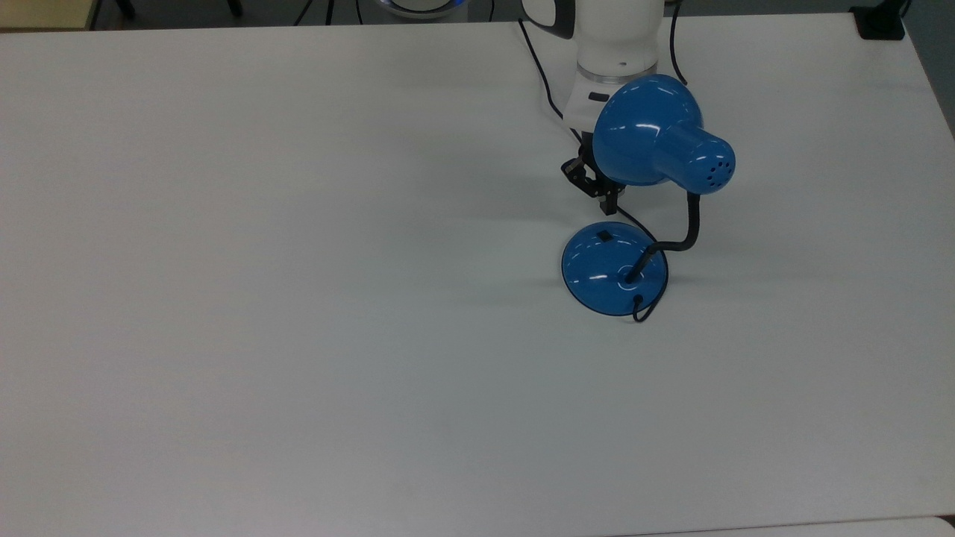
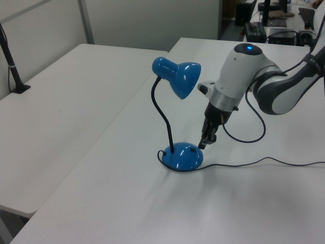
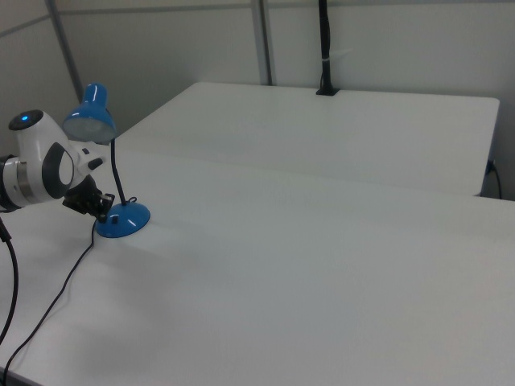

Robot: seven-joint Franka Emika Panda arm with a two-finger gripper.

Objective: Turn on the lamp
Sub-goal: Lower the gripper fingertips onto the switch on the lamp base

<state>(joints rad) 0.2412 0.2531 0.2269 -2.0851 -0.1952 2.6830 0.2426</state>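
Note:
The lamp is glossy blue, with its bell shade raised on a black gooseneck above a round domed base. A small black switch sits on the base's edge nearest the arm. My gripper hangs tilted just above that edge, a little short of the switch, partly under the shade in the top view. In the left view my gripper is shut, with its tip just over the base. The right view has my gripper beside the base. The shade looks unlit.
The lamp's black cord trails across the white table from the base, looping past my arm. A second white table adjoins it, with a black post at its far edge.

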